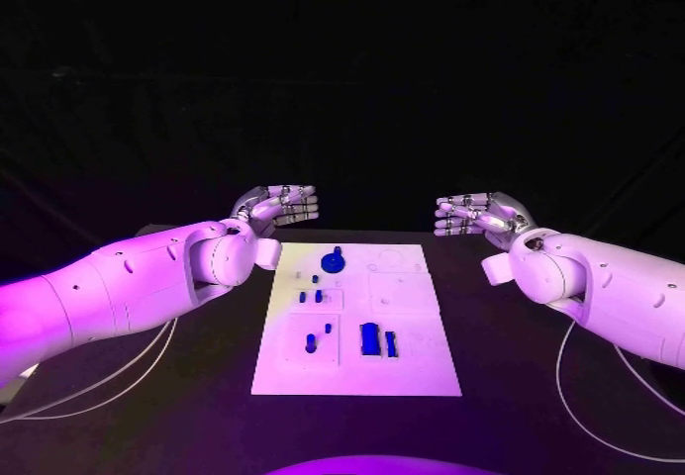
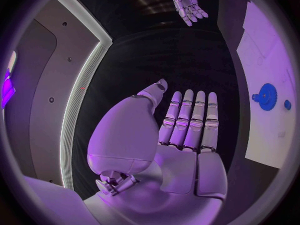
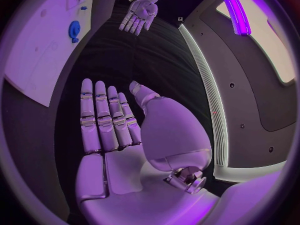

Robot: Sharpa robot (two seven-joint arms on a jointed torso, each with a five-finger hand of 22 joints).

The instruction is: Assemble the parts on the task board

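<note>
- Left hand [image 1: 281, 206] raised past the far left corner of the task board [image 1: 414, 366], fingers [image 2: 187, 116] straight and side by side, holding nothing.
- Right hand [image 1: 478, 215] raised past the far right corner, palm facing the left hand, fingers [image 3: 103, 116] extended, holding nothing.
- Both hands well apart from the board, touching no part.
- Task board flat on the black table [image 1: 542, 416], between the two arms.
- Blue gear [image 1: 335, 261] near the far edge of the board.
- Small blue pieces [image 1: 310, 295] mid-left.
- Taller blue block [image 1: 371, 338] near centre, closer to the near edge.
</note>
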